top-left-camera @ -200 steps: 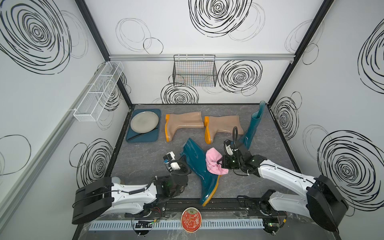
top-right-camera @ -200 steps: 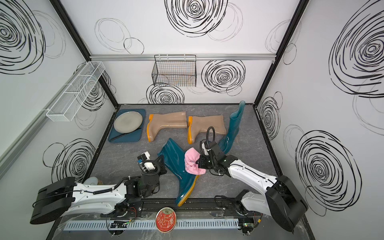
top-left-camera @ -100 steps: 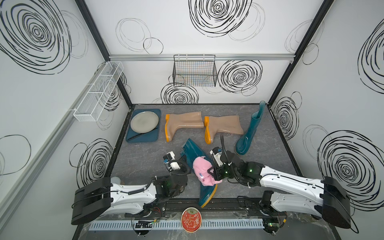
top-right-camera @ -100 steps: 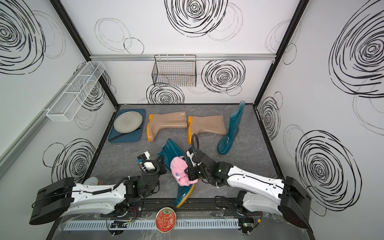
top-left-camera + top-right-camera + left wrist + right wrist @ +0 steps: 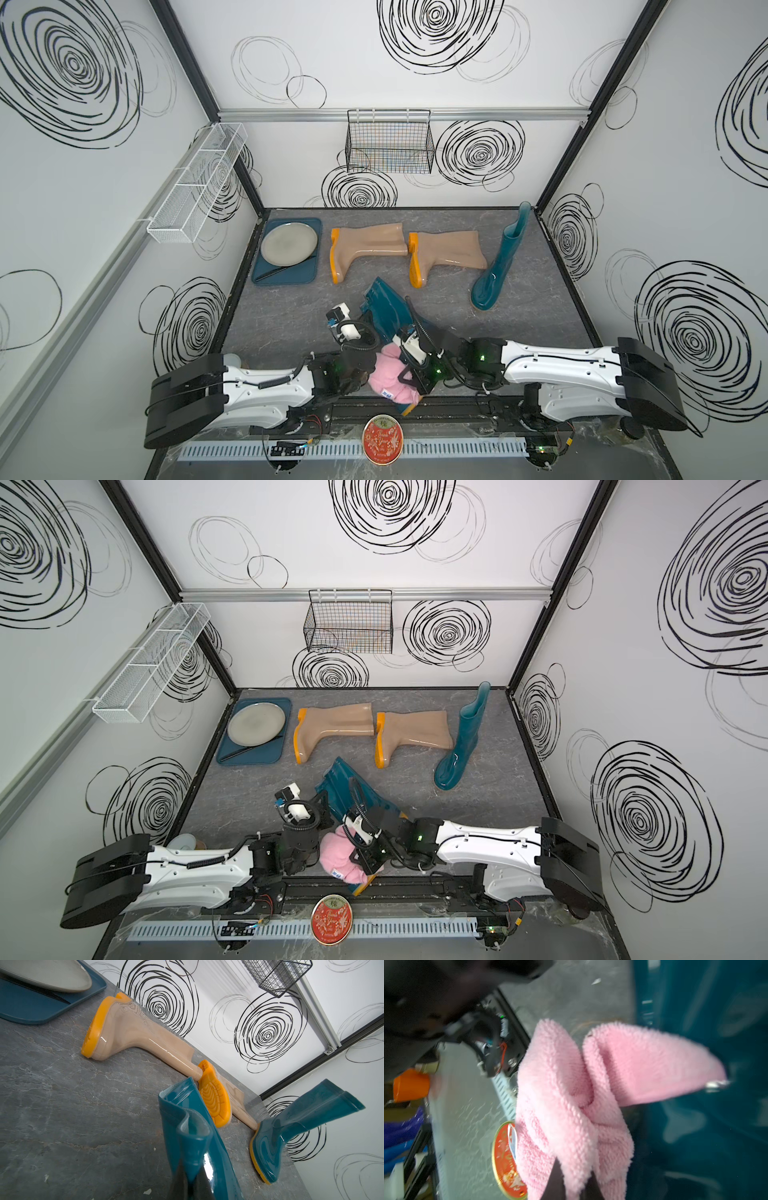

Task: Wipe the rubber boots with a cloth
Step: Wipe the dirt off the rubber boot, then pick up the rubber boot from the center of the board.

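One dark teal boot [image 5: 384,309] [image 5: 187,1126] lies in mid-table, shaft toward the back. My left gripper [image 5: 371,341] [image 5: 192,1186] is shut on a pinched fold of its shaft. The pink cloth [image 5: 388,374] [image 5: 571,1084] rests on that boot's foot near the front edge, bunched in my shut right gripper [image 5: 409,376] [image 5: 572,1186]. A second teal boot [image 5: 500,266] stands upright at the back right. Two beige boots [image 5: 365,245] [image 5: 449,253] with orange soles lie on their sides along the back.
A blue tray [image 5: 286,278] holding a grey plate [image 5: 289,243] sits at the back left. A black wire basket [image 5: 388,141] hangs on the back wall and a white wire shelf [image 5: 199,178] on the left wall. A red round tin [image 5: 382,438] lies in front of the rail.
My right gripper has drawn the cloth along the lying teal boot, from its upper shaft down to the foot at the front. The left arm has stayed put.
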